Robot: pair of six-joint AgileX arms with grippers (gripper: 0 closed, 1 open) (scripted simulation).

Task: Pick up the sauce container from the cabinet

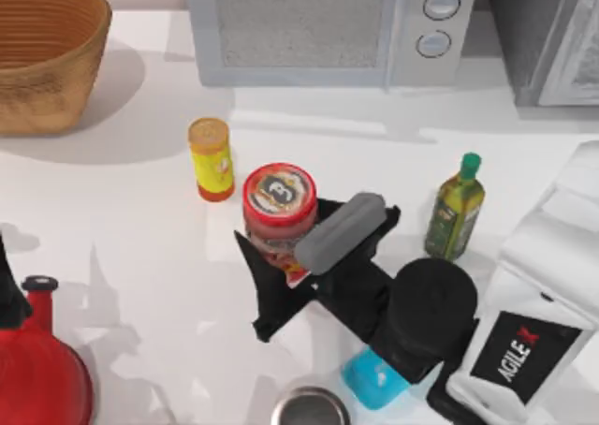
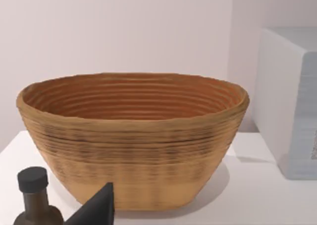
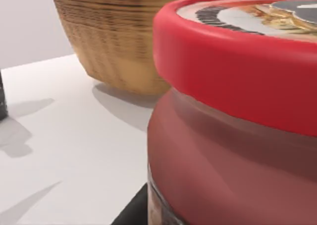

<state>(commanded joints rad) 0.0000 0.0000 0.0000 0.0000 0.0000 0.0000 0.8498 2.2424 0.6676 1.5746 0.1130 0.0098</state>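
Observation:
The sauce container (image 1: 279, 200), a stout jar with a wide red lid and a dark round emblem, stands out on the white table's middle, away from the cabinet (image 1: 547, 41) at the back right. My right gripper (image 1: 284, 227) reaches in from the lower right, its black fingers (image 1: 255, 285) pressed against both sides of the jar. Red lid and reddish body of the sauce container (image 3: 237, 136) loom very close in the right wrist view. Whether it rests on the table or hangs just above it I cannot tell. My left gripper (image 2: 96, 210) is parked at the table's left, facing the basket.
A woven basket (image 1: 42, 51) sits at the back left, a pale microwave (image 1: 318, 32) at the back centre. A yellow canister (image 1: 211, 158) stands just left of the jar and a green oil bottle (image 1: 456, 210) to its right. A red kettle (image 1: 37, 369) and a steel cup (image 1: 311, 408) are near the front.

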